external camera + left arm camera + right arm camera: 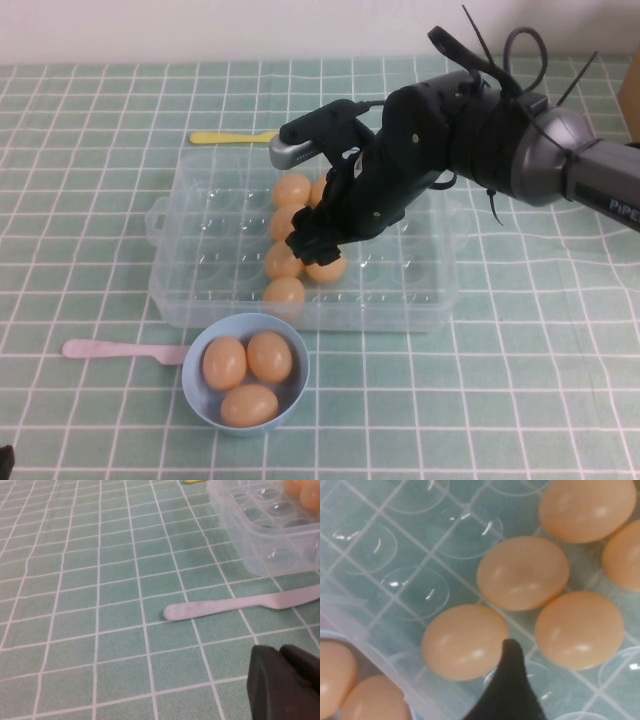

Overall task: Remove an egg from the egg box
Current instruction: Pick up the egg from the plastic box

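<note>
The clear egg box [200, 290] sits mid-table and holds several orange-tan eggs in its middle cups. My right gripper [316, 250] reaches down into the box and hangs right over one egg [327, 268] near the box's front. In the right wrist view one dark finger [512, 675] points down between two eggs; the egg [580, 630] lies beside it, untouched, and the other finger is out of view. The jaws look open and hold nothing. My left gripper [284, 680] is shut and empty, low over the cloth off the box's left front corner.
A light-blue bowl [192, 362] with three eggs stands just in front of the box. A pink plastic knife [120, 350] lies left of the bowl and shows in the left wrist view [235, 607]. A yellow utensil [230, 137] lies behind the box.
</note>
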